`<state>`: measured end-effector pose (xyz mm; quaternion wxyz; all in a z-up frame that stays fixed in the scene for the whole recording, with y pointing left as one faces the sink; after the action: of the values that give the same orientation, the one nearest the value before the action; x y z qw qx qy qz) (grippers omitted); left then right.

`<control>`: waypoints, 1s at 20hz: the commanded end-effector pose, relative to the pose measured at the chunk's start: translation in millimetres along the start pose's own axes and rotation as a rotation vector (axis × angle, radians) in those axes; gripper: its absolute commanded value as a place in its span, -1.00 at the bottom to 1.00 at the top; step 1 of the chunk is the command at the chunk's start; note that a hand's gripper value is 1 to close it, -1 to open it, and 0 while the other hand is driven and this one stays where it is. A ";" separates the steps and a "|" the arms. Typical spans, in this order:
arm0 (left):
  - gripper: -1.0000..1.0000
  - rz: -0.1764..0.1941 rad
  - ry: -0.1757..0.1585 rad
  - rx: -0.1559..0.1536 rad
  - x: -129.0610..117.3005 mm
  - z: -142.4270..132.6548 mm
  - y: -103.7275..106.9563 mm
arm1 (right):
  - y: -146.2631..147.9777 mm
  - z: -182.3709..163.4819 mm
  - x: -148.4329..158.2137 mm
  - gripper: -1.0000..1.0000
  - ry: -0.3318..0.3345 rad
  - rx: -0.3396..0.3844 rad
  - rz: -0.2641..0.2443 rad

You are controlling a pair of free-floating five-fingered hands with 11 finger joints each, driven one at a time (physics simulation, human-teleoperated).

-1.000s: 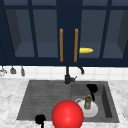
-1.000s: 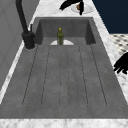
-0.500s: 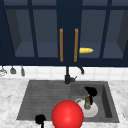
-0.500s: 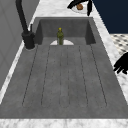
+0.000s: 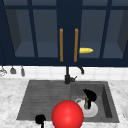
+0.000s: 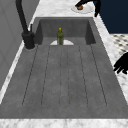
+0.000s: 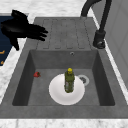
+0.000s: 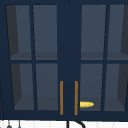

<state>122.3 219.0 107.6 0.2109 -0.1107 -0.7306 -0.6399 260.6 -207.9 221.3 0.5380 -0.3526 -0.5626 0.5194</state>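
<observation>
Your right hand (image 5: 89, 95) hovers high in front of the green bottle (image 7: 69, 80), fingers relaxed, gripping nothing. Bottle stands upright on white plate (image 7: 56, 93) in the sink (image 7: 100, 75) basin's middle. Left hand (image 5: 40, 119): sink's front edge, fingers unclear.

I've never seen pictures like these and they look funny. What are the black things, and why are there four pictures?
The black things are a robot's two floating hands in a pretend, computer-drawn kitchen. The left hand hovers open by the front edge of the sink. The right hand hangs near the basin. Four cameras look at once: one from the front, one from each side, and one higher up at the blue wall cabinet. In the basin a green bottle stands upright on a white plate, and no hand holds it. A black tap stands behind, and a big red ball shows in front.
</observation>
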 end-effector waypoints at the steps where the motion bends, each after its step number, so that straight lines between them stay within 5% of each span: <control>1: 0.00 0.000 0.000 0.000 0.0 0.0 0.0 | 4.0 14.8 8.9 -1.00 0.012 -0.077 -0.116; 20: 0.00 0.000 0.000 0.000 0.0 0.0 0.0 | -26.4 80.1 46.6 -1.00 0.136 -0.153 -0.325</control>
<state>122.3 219.0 107.6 0.2109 -0.1107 -0.7306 -0.6399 187.2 -187.6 260.5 0.5962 -0.3424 -0.6036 0.4038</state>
